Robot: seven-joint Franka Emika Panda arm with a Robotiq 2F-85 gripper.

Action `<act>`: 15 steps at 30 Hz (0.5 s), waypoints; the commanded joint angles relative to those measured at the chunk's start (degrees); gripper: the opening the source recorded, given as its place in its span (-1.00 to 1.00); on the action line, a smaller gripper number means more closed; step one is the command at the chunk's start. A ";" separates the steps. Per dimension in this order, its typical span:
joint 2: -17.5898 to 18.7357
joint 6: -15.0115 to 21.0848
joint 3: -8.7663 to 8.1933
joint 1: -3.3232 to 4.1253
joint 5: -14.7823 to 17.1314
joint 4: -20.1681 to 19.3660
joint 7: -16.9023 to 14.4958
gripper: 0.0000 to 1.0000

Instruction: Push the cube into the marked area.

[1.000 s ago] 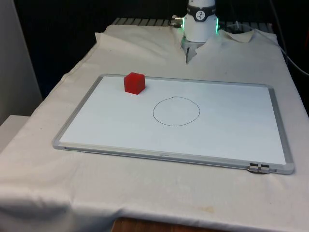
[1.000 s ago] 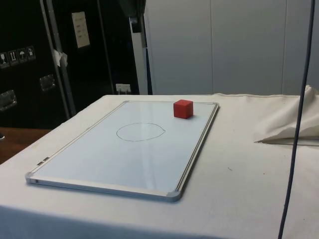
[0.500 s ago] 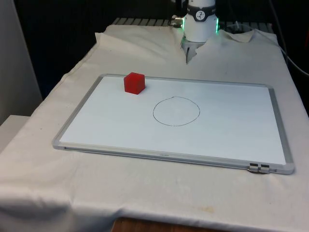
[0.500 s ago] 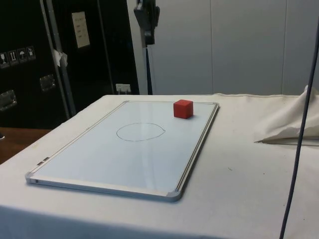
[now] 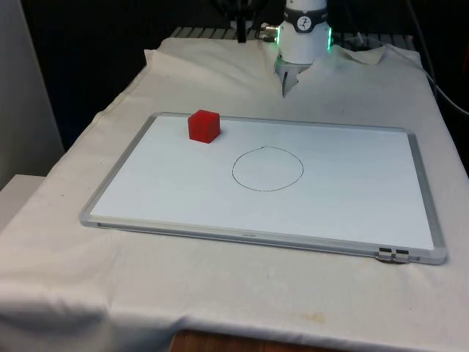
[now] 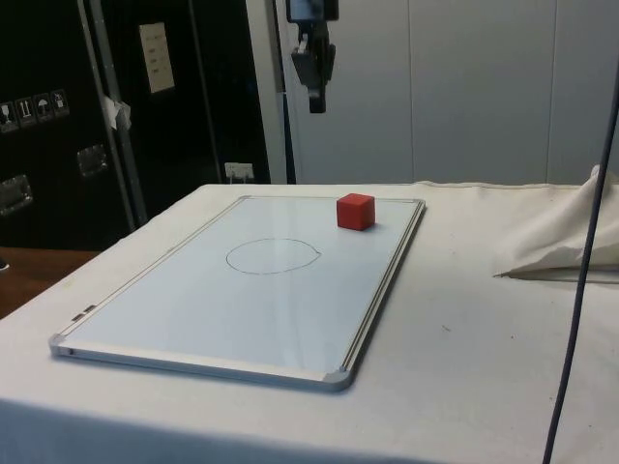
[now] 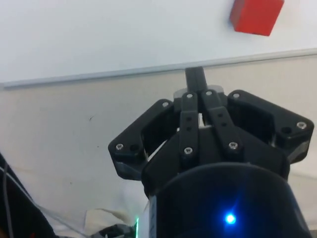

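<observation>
Cube-pushing had not begun. We saw the jaws pressed together, holding nothing, on the gripper (image 6: 315,97), which hung high above the far edge of the whiteboard (image 6: 379,280). The red cube (image 5: 204,125) sat on the board near its far edge, toward the front view's left, well apart from the drawn circle (image 5: 267,169). We judged this the approach step; next the fingers would need to drop behind the cube on its side away from the circle and push it toward the ring.

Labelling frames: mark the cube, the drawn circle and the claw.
cube (image 5: 204,125): front view, front face.
circle (image 5: 267,169): front view, middle of the ring.
claw (image 6: 315,104): side view, fingertips.
</observation>
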 commanded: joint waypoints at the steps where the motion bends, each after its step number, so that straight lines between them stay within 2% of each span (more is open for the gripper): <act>1: 0.40 1.26 -0.63 -0.23 0.46 -0.57 -1.20 -0.99; 4: 1.38 2.81 -2.29 -0.23 0.74 -1.38 -2.98 -0.99; 6: 1.60 3.15 -2.64 -0.17 0.86 -1.49 -3.38 -0.99; 7: 1.72 3.84 -3.32 -0.17 0.86 -2.01 -4.30 -0.99; 8: 2.06 3.15 -3.27 0.00 0.57 -1.49 -3.72 -0.99; 15: 2.29 5.73 -6.07 -0.34 0.86 -2.75 -7.68 -0.99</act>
